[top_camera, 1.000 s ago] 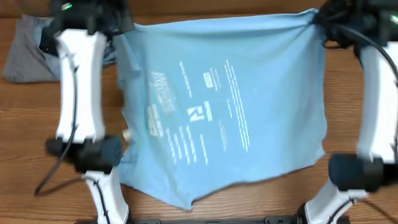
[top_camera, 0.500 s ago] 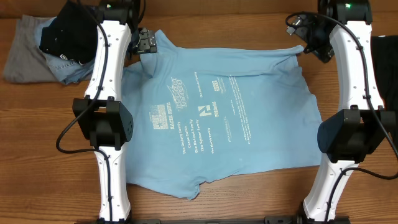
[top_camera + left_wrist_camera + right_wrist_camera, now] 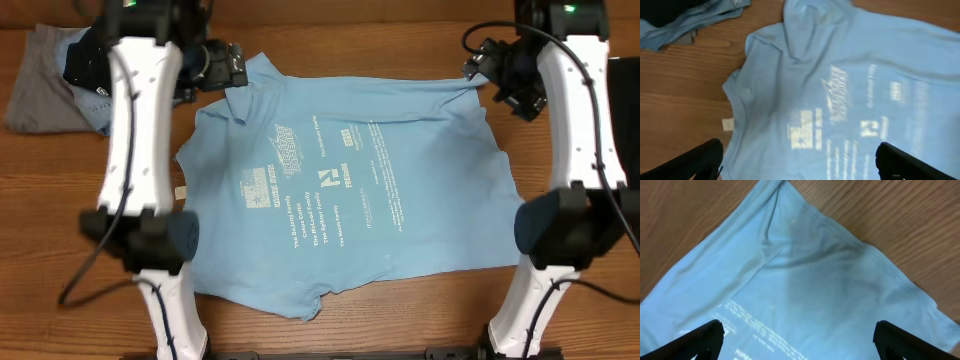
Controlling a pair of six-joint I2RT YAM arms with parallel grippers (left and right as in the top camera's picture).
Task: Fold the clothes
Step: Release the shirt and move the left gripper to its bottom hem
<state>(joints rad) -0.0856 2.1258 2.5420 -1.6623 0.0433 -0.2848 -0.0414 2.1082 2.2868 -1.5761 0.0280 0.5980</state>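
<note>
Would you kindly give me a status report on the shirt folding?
Left hand open, right hand open, neither holding cloth. Blue T-shirt spread out, white print up, unfolded. Other garments piled left of it, apart.

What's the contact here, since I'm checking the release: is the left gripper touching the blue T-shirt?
Apart. In the left wrist view the left gripper hangs open, high above the T-shirt, which lies flat on the table.

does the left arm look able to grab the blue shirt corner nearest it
Probably yes: the left gripper hovers open over the far left corner of the T-shirt, nothing lies on the fabric there, and the clothes pile sits off to the side.
</note>
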